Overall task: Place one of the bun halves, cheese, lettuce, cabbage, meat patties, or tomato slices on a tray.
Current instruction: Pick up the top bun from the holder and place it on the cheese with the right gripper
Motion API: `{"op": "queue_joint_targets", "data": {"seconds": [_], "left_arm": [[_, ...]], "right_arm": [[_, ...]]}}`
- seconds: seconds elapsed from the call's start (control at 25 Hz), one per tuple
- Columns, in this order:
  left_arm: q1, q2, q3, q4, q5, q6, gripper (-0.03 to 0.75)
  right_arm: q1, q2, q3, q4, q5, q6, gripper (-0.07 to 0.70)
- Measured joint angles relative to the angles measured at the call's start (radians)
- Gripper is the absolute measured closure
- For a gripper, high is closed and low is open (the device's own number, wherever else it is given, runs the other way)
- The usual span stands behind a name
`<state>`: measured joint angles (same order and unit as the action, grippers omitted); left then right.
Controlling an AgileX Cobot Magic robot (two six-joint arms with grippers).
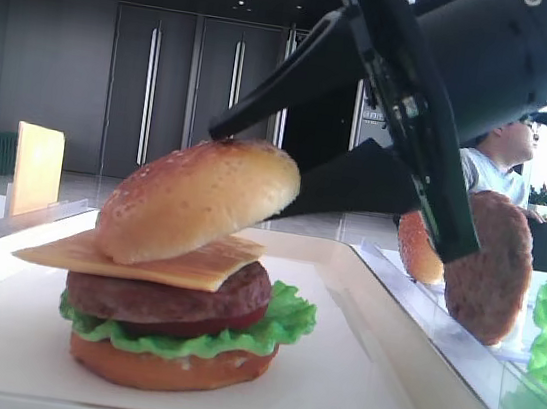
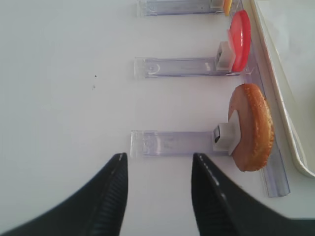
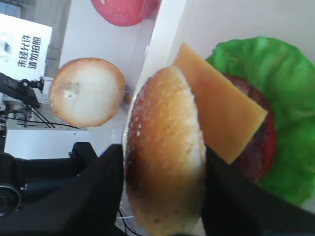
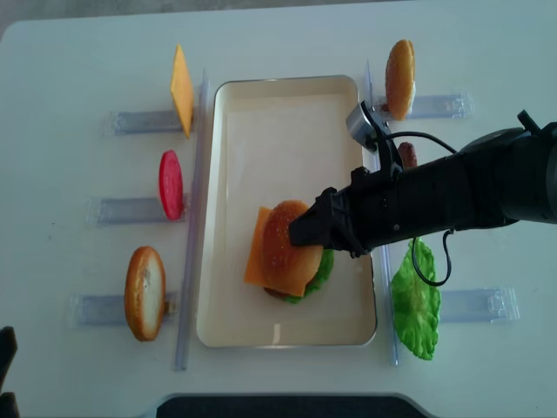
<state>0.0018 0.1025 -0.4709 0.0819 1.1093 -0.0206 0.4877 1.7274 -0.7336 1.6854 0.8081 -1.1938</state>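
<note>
Bun top [image 3: 165, 157], nearest the right wrist lens, sits between the two black fingers of the right gripper [image 4: 306, 233]; its jaws flank the dome closely, but whether they clamp it or have begun to let go cannot be told. Glossy, golden-brown and sesame-flecked, the dome rests tilted on the stack, its high edge toward the gripper. Below it lie a thin square cheese [image 1: 150, 261] slice, skewed so one corner overhangs, a grainy dark patty [image 1: 166, 296], a red tomato [image 1: 199, 327] rim, ruffled green lettuce [image 1: 272, 330] and a flat bun bottom [image 1: 172, 365]. Stack stands on the tray [image 4: 261, 113], a white rimmed rectangle, toward its near half. Left gripper [image 2: 158, 169] hangs empty over the table, jaws apart, beside a spare bun [image 2: 252, 127] clipped on edge in a clear holder. Risk: the tilted dome may slide off the smooth cheese on release, or a withdrawing finger may drag it and topple the stack.
</note>
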Motion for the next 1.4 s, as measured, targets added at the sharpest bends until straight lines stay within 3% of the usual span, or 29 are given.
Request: {"op": "queue_joint_targets", "data": {"seconds": [0.16, 0.28, 0.4, 0.6, 1.04, 1.4], "left_arm": [[0.000, 0.000, 0.000, 0.000, 0.000, 0.000, 0.389], [0.000, 0.000, 0.000, 0.000, 0.000, 0.000, 0.390], [0.000, 0.000, 0.000, 0.000, 0.000, 0.000, 0.391], [0.000, 0.000, 0.000, 0.000, 0.000, 0.000, 0.393], [0.000, 0.000, 0.000, 0.000, 0.000, 0.000, 0.396], [0.000, 0.000, 0.000, 0.000, 0.000, 0.000, 0.398]], "right_arm": [[0.001, -0.032, 0.000, -0.055, -0.047, 0.013, 0.304], [0.001, -0.094, 0.000, -0.106, -0.121, 0.035, 0.304], [0.007, -0.157, 0.000, -0.186, -0.188, 0.126, 0.302], [0.039, -0.178, 0.000, -0.290, -0.206, 0.233, 0.302], [0.182, -0.179, -0.002, -0.330, -0.361, 0.246, 0.302], [0.190, -0.181, -0.013, -0.345, -0.371, 0.249, 0.371]]}}
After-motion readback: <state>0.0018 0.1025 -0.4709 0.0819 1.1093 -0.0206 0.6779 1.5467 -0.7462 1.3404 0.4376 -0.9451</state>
